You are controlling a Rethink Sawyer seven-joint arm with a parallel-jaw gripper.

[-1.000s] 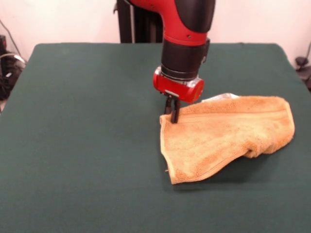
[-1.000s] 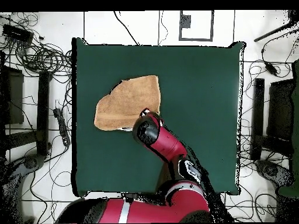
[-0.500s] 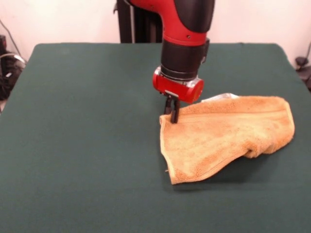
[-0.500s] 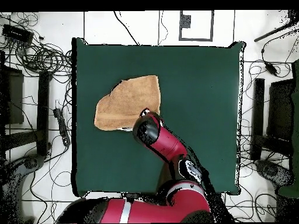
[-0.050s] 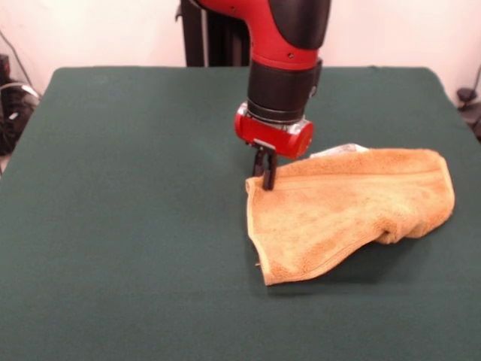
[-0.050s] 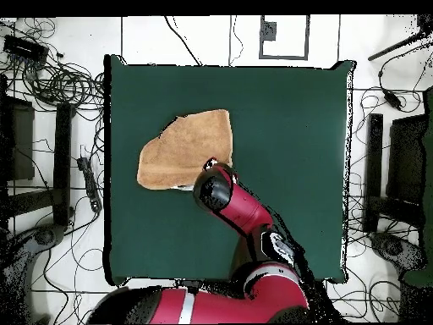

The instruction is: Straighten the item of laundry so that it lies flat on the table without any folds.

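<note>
The golden-orange towel (image 5: 353, 207) lies folded over on the right half of the green table (image 5: 135, 210), its front edge doubled under and a white label peeking out behind. In the overhead view the towel (image 6: 182, 152) sits left of centre. My gripper (image 5: 265, 179) points straight down at the towel's far left corner, fingers shut on that corner. From above, the arm's wrist (image 6: 213, 188) covers the gripper.
Cables and stands (image 6: 59, 101) surround the table on the floor. A dark post (image 5: 214, 34) rises behind the table's far edge.
The gripper and the towel corner have shifted very slightly to the left in the front view; the towel otherwise lies the same.
</note>
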